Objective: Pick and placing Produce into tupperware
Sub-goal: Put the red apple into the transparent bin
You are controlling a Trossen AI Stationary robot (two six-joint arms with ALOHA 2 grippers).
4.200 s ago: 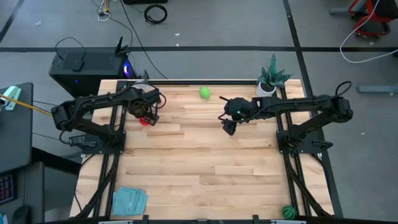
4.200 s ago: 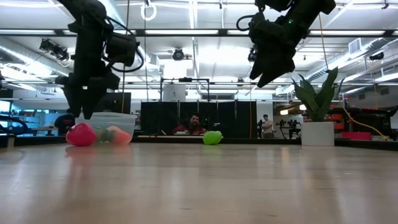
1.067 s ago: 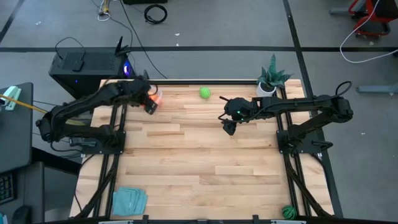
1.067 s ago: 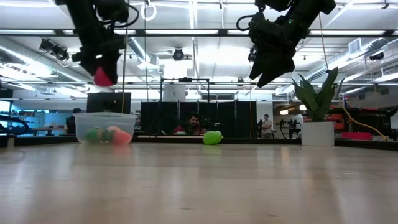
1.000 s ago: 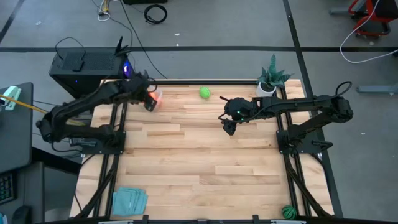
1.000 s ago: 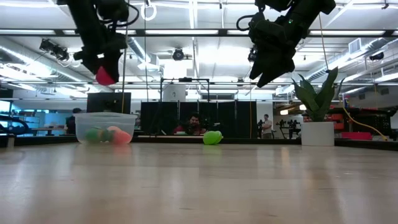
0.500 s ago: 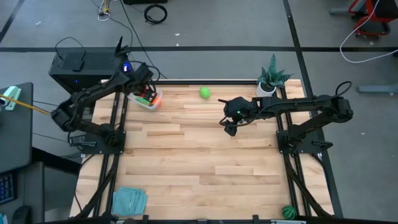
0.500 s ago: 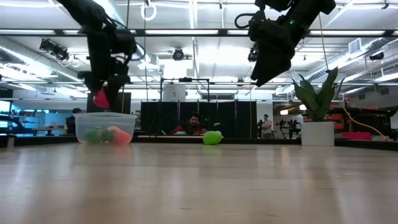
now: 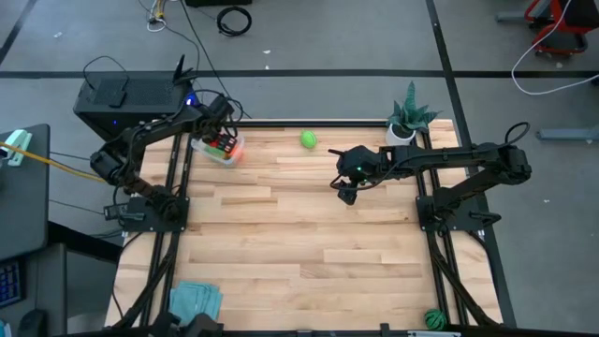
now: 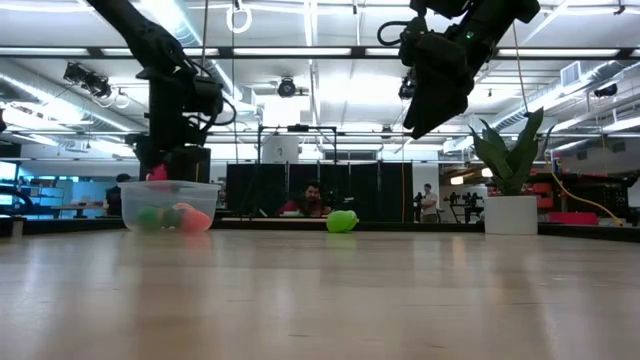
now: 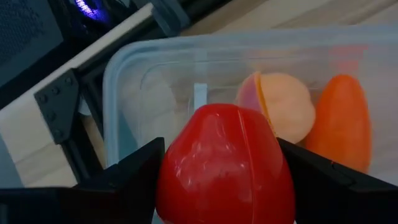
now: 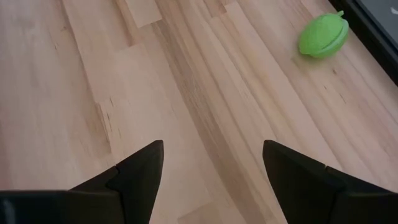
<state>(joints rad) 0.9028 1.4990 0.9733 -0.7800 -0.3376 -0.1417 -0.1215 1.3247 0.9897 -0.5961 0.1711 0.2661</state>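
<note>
Red piece [image 11: 225, 167] clamped in left fingers [image 11: 217, 180] over tupperware [image 11: 134, 74] rim; right fingers [image 12: 211, 180] apart, bare wood below.

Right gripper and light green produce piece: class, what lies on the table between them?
Nothing: the high view shows bare wood between the right gripper and the light green produce piece; the right wrist view agrees.

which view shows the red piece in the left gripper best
The left wrist view: the red piece fills the picture, clamped between the fingers above the tupperware. The high view shows only a red speck at the tub; the low view a sliver above the rim.
</note>
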